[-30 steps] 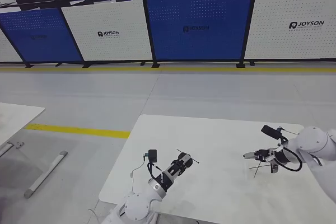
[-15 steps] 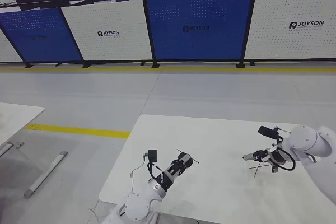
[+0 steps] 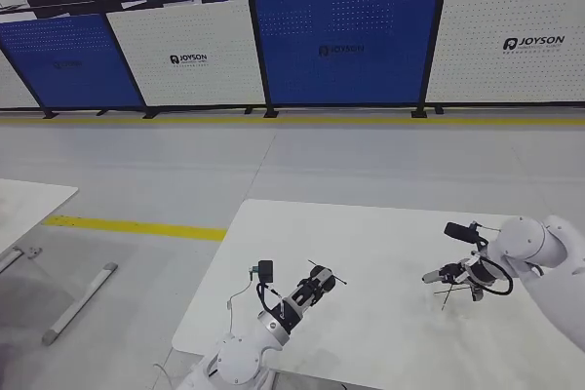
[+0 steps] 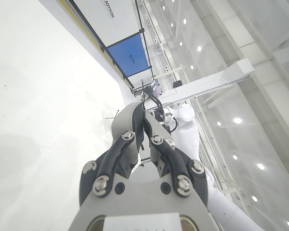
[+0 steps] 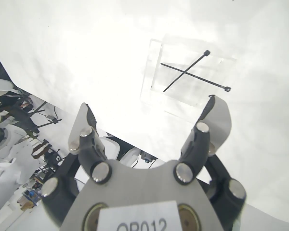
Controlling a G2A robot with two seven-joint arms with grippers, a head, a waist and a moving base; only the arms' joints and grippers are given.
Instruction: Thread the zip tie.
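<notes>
Three zip ties: one held zip tie (image 3: 328, 273) (image 4: 142, 92) is gripped above the left part of the desk (image 3: 370, 234), about midway between its front and back edges. Two crossed zip ties (image 5: 184, 72) (image 3: 448, 291) lie in an X toward the desk's right edge.
Two end effectors: the left end effector (image 4: 142, 111) (image 3: 321, 281) is clenched on the held zip tie, which sticks out past its fingertips. The right end effector (image 5: 149, 102) (image 3: 437, 275) is released, jaws spread wide, close above the crossed zip ties.
One clear plate (image 5: 156, 49): flat on the desk, beneath the crossed zip ties.
Change: the right arm has edged slightly toward the desk's middle since a second ago. The left arm and all three ties are where they were.
Around: blue and white panels (image 3: 341, 49) stand beyond the desk's far edge, behind a yellow floor line (image 3: 136, 228).
</notes>
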